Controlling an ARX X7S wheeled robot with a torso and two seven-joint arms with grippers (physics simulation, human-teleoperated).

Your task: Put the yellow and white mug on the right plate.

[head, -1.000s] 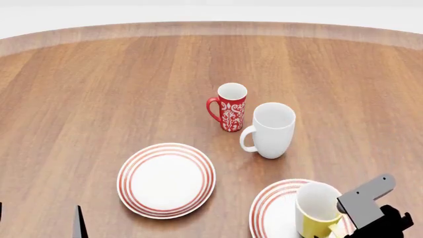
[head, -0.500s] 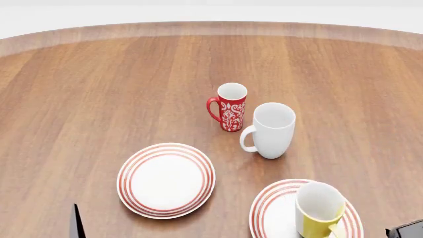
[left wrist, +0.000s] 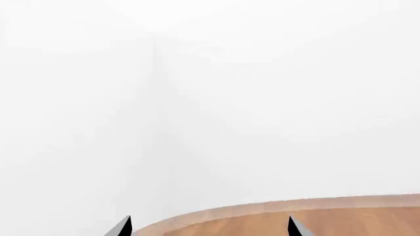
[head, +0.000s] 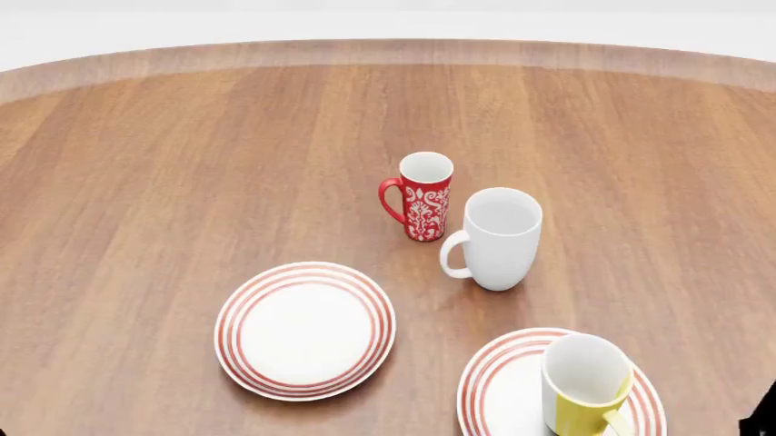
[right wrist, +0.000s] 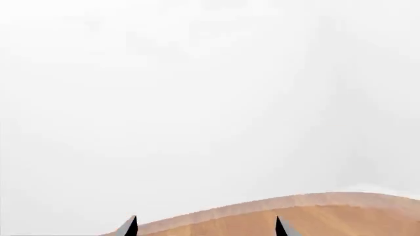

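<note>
Both hands [left wrist: 206,227] empty; three mugs, two plates.

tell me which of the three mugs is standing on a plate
The yellow and white mug: it stands upright on the right plate. The slim red patterned mug and the larger white mug both stand on the bare wooden table.

My right gripper [right wrist: 204,230] shows only its two dark fingertips [right wrist: 131,227], spread wide apart at five and seven o'clock with nothing between them. Beyond them curves the pale rim of the wooden table [right wrist: 262,216], rising toward four o'clock. Blank white wall [right wrist: 210,98] fills everything above.
</note>
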